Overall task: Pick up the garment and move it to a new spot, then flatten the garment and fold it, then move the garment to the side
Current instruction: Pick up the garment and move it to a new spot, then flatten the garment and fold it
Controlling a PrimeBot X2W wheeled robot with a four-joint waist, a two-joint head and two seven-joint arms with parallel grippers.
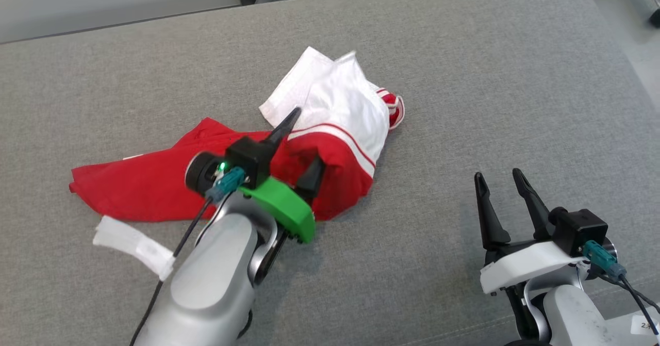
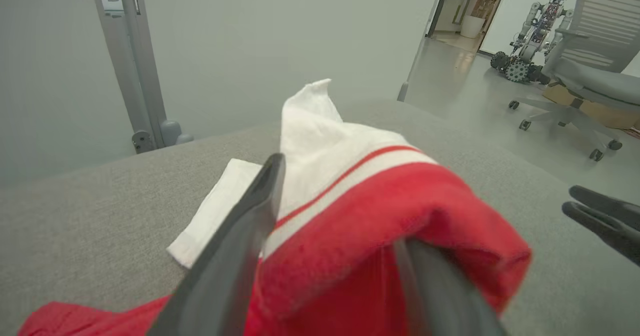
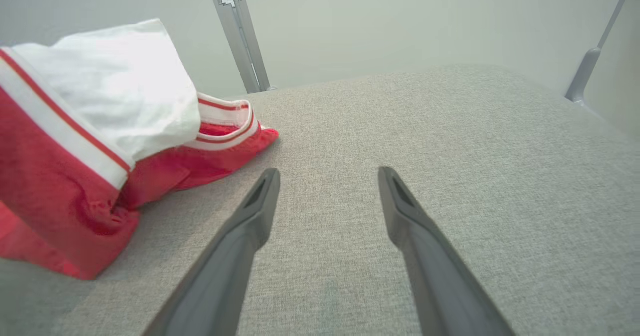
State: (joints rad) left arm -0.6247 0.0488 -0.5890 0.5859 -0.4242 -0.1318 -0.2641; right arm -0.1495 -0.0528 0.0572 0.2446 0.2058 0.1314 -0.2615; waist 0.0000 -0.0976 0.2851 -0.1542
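Two steps seem to meet here: the garment (image 1: 154, 183) lies crumpled on the grey table (image 1: 464, 67), just left of the middle of the head view, so the move to a new spot looks done and flattening is, I judge, the step in hand; the left gripper (image 1: 307, 135) hangs over the heap's middle with its jaws spread wide, a raised red fold between them but not pinched; the right gripper (image 1: 499, 175) sits at 5 o'clock, jaws open over bare table, well apart from the garment; the garment's long axis runs from 8 o'clock to 2 o'clock; its red end points to 8 o'clock and lies fairly flat, while the white part, doubled over the red beside a striped trim, points towards 1 o'clock; the next move calls for each gripper to take an edge, the right one at the bunched white end, and draw them apart along that axis so the doubled layers open; a pull on one layer alone may only drag the heap.
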